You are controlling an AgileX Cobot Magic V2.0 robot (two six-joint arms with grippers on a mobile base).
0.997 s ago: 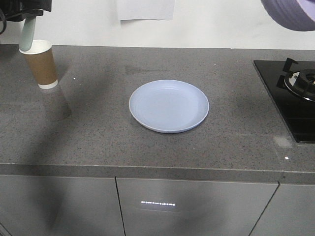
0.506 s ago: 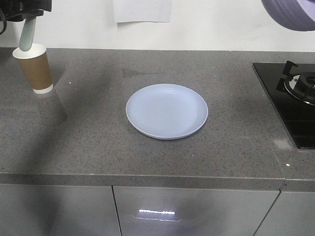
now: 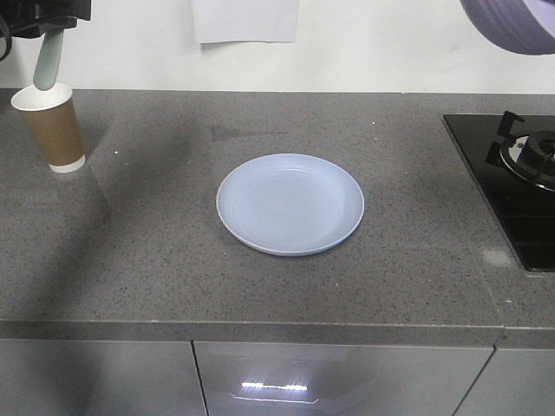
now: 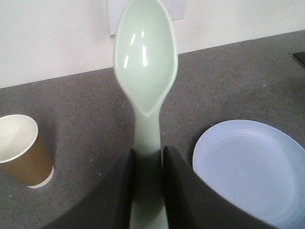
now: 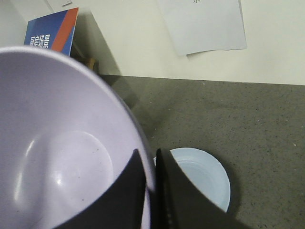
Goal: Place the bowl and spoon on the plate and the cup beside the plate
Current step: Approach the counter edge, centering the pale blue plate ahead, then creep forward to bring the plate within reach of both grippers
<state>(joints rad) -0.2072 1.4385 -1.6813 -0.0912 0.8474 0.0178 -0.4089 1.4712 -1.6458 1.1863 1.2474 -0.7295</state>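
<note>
The L claw (image 4: pixel 147 164) is shut tight on the spoon (image 4: pixel 145 71). Its 2 dark fingers (image 4: pixel 119 191) pinch the flat handle, one on each side, & the scoop end sticks out past them. In the front view the spoon hangs up in the air w/ its tip in line w/ the rim of the cup (image 3: pixel 49 126). Can't tell if they touch. The L wrist view shows the cup lower down & off to one side.

The cup stands up straight on the gray counter (image 3: pixel 156 251), at the far L end & well apart from the plate (image 3: pixel 290 204). The plate lies flat near the middle of the counter.

The R claw (image 5: pixel 149 167) is shut on the rim of the bowl (image 5: pixel 62 157), w/ 1 finger inside & 1 outside. The bowl is held high up. Only a bit of it shows in the top R corner of the front view. From the R wrist view the plate looks small & far below.

A black stove (image 3: pixel 520 173) sits at the R end of the counter. A white paper (image 3: pixel 245 19) is on the wall behind.
</note>
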